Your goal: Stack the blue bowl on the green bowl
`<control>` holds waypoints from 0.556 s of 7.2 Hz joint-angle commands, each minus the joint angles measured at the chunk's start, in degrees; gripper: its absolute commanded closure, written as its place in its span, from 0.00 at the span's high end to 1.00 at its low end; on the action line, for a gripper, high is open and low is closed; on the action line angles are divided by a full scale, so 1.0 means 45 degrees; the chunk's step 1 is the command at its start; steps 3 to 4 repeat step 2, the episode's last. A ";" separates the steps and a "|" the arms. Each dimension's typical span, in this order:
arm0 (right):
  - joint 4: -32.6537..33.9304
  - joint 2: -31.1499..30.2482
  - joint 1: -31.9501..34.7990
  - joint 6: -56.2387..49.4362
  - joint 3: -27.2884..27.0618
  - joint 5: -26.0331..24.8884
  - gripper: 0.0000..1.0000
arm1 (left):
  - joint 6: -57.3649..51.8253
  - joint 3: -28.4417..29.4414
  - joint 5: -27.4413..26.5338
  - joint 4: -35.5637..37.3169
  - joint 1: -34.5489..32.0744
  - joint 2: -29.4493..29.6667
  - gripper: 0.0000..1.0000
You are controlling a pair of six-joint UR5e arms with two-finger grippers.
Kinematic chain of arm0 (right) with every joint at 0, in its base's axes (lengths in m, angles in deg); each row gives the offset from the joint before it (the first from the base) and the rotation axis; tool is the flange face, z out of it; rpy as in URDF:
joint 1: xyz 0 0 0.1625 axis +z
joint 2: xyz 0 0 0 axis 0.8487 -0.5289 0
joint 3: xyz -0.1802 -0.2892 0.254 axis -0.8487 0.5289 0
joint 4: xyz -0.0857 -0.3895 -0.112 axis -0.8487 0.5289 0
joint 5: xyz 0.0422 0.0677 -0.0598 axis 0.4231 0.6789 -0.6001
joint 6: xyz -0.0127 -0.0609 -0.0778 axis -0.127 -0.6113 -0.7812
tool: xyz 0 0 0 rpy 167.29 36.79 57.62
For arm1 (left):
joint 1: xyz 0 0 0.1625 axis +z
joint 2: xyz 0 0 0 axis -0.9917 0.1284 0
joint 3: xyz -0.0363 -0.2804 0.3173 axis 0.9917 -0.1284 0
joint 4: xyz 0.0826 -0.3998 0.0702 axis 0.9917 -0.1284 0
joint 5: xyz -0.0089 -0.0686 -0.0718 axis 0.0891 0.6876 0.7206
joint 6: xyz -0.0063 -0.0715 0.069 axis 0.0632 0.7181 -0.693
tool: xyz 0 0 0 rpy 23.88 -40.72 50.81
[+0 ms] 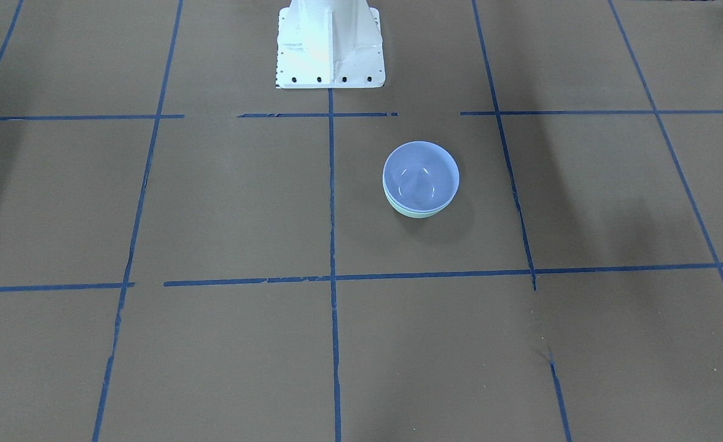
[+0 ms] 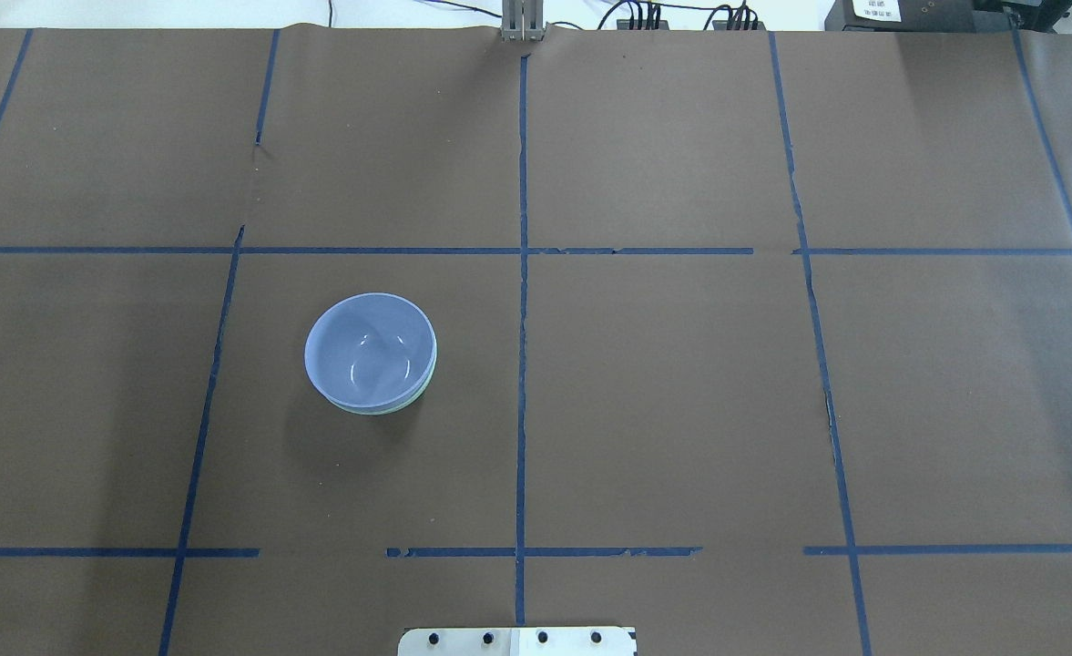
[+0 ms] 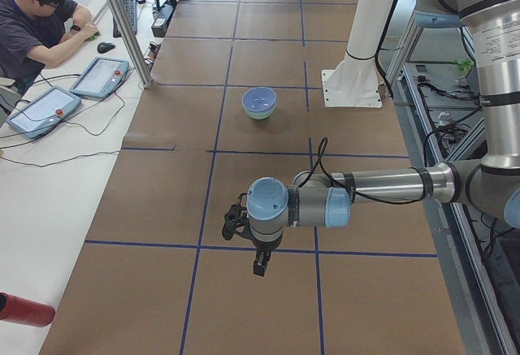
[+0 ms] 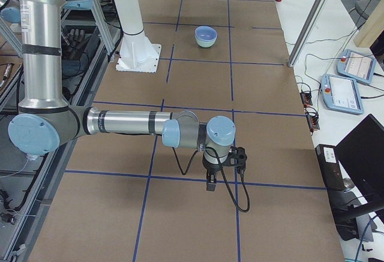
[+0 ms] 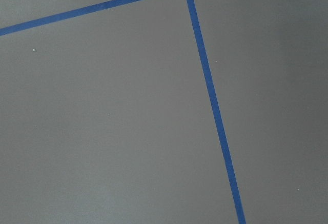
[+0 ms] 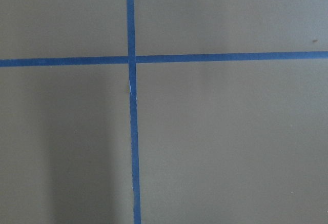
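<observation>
A robotics lab, from where I stand: my table (image 2: 681,410) is papered brown and gridded in blue tape (image 2: 522,364), with my white pedestal (image 1: 329,43) standing on it. An operator (image 3: 32,14) sits at a side bench (image 3: 49,201) beside two teach pendants (image 3: 99,76) and trailing cables (image 3: 73,140).

Blue bowl (image 2: 370,351) is nested upright inside the green bowl (image 2: 381,409), so only a thin mint crescent of the green one shows under its rim. Both glossy, sitting on the desk (image 2: 681,410) left of the center tape line.
</observation>
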 commanded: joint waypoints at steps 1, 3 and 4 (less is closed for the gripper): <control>0.0000 0.0000 -0.0005 0.0005 0.0000 0.0000 1.00 | 0.0000 -0.0013 0.0001 0.0000 -0.0017 0.0008 1.00; 0.0000 0.0000 -0.0005 0.0006 0.0000 0.0000 1.00 | 0.0000 0.0006 0.0001 -0.0039 -0.0017 0.0008 1.00; 0.0000 0.0000 -0.0005 0.0006 0.0000 0.0000 1.00 | 0.0000 0.0006 0.0001 -0.0039 -0.0017 0.0008 1.00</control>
